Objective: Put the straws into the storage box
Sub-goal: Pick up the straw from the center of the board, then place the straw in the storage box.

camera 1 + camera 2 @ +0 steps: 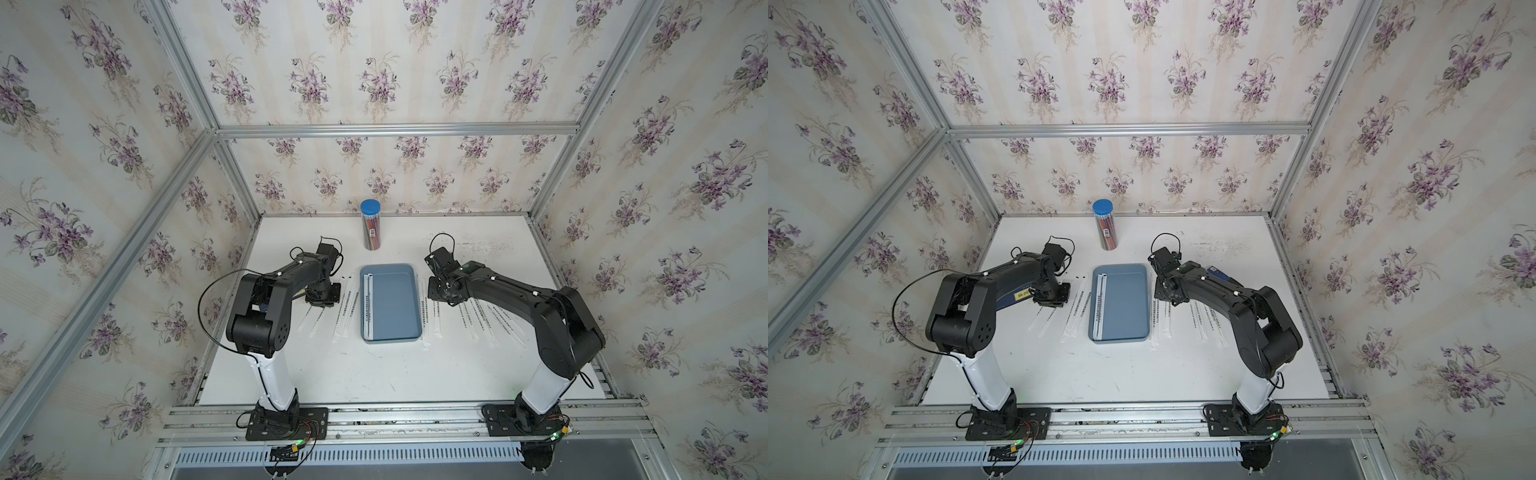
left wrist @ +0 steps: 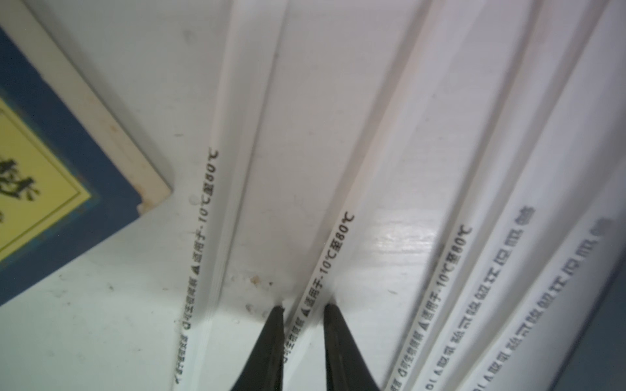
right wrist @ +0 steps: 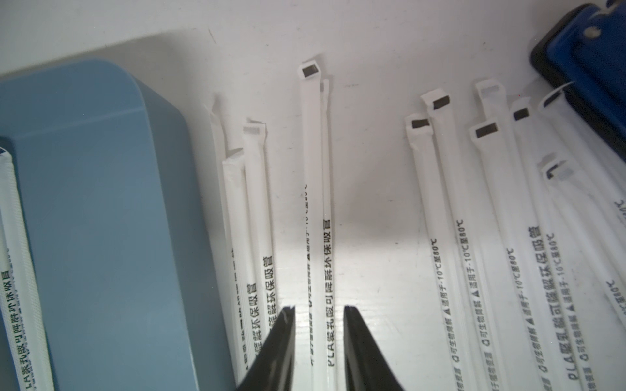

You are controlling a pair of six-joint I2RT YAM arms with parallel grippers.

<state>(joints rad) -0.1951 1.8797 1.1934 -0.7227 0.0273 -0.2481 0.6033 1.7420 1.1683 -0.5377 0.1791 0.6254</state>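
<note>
The blue-grey storage box (image 1: 395,307) (image 1: 1125,307) lies flat between the arms, with two straws (image 1: 368,303) along its left wall. More white straws lie on the table left of the box (image 1: 345,307) and fanned out to its right (image 1: 482,320). My left gripper (image 2: 304,306) is down at the table, its tips pressed against both edges of one lettered straw (image 2: 333,247). My right gripper (image 3: 318,308) sits beside the box wall (image 3: 101,203), part open above a pair of straws (image 3: 326,237), one of them turned on its edge.
A clear tube of pencils with a blue cap (image 1: 371,226) stands at the back. A dark blue card with a yellow label (image 2: 67,162) lies near the left gripper. A blue block (image 3: 589,67) lies beyond the right-hand straws. Metal frame posts edge the table.
</note>
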